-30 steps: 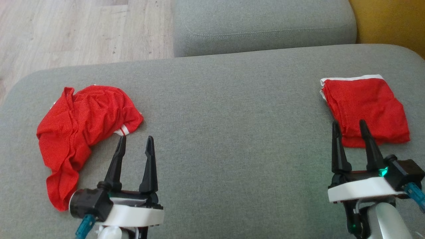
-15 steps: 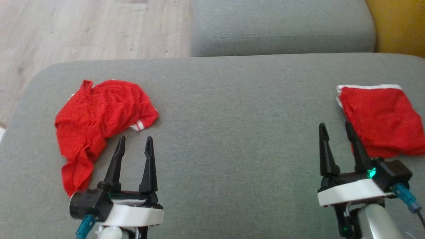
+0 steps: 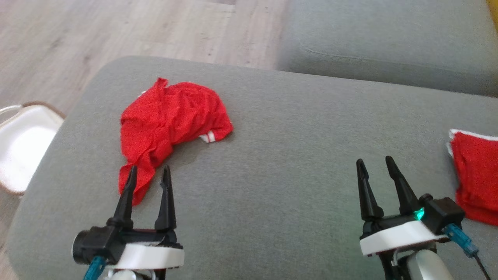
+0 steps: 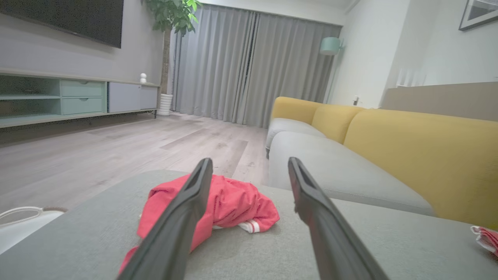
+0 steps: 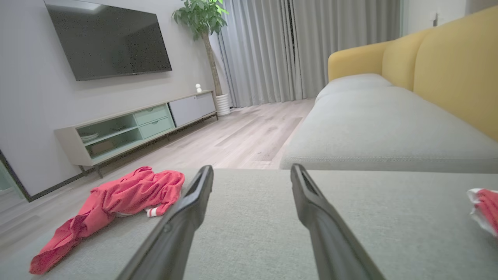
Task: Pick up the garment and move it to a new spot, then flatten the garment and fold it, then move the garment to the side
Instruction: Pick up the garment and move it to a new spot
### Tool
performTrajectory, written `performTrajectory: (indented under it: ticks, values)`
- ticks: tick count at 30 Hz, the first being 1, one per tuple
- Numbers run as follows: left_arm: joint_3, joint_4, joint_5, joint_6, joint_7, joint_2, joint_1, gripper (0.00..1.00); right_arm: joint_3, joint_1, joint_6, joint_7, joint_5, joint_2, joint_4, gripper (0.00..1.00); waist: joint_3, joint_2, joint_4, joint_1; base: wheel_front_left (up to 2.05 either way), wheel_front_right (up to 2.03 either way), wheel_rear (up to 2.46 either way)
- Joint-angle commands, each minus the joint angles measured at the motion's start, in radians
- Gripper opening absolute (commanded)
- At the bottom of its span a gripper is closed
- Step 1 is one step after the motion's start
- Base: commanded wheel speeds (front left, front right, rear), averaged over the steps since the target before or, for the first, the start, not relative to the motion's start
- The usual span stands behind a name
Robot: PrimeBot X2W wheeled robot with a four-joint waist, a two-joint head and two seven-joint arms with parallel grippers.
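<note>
Crumpled white-trimmed red mesh garment is lying at ten o'clock on grey woven cushion. Empty, left fingers and right fingers are standing apart.

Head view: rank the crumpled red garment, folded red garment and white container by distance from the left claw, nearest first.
1. Crumpled red garment: just ahead of the left claw.
2. White container: on the floor, far left.
3. Folded red garment: far right, past the right claw.

Pale wood floor, grey curtains, wall-mounted television, yellow-backed sofa, potted plant
</note>
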Motion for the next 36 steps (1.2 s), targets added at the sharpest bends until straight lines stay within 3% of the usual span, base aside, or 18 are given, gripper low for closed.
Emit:
performTrajectory:
  ticks: [1, 13, 23, 28, 31, 36]
  values:
    - [0.043, -0.028, 0.009, 0.002, -0.009, 0.001, -0.021, 1.0, 0.031, -0.024, 0.007, -0.011, 0.014, -0.002, -0.028, 1.0, -0.006, 0.0, 0.04, 0.0, 0.0, 0.0, 0.0]
    - [0.075, -0.03, 0.022, -0.006, -0.009, 0.001, -0.011, 1.0, 0.051, -0.02, 0.007, -0.011, 0.032, -0.002, -0.021, 1.0, -0.007, 0.0, 0.092, 0.0, 0.0, 0.0, 0.0]
    - [0.102, -0.042, 0.018, 0.004, -0.009, 0.001, -0.026, 1.0, 0.053, -0.034, 0.007, -0.011, 0.022, -0.002, -0.026, 1.0, 0.024, 0.0, 0.063, 0.0, 0.0, 0.0, 0.0]
    - [0.146, -0.039, 0.038, -0.016, -0.009, 0.008, -0.064, 1.0, 0.04, -0.055, 0.007, -0.011, 0.008, -0.002, -0.043, 1.0, 0.073, 0.0, 0.038, 0.0, 0.0, 0.0, 0.0]
    - [0.184, 0.0, 0.048, -0.035, -0.009, 0.038, -0.119, 1.0, 0.023, -0.076, 0.007, -0.011, -0.007, -0.002, -0.065, 1.0, 0.121, 0.0, 0.019, 0.0, 0.0, 0.0, 0.0]
    - [0.196, 0.171, 0.059, -0.065, 0.016, 0.142, -0.281, 1.0, -0.005, -0.112, 0.007, -0.011, -0.045, -0.002, -0.111, 1.0, 0.206, 0.0, -0.008, 0.0, 0.0, 0.0, 0.0]
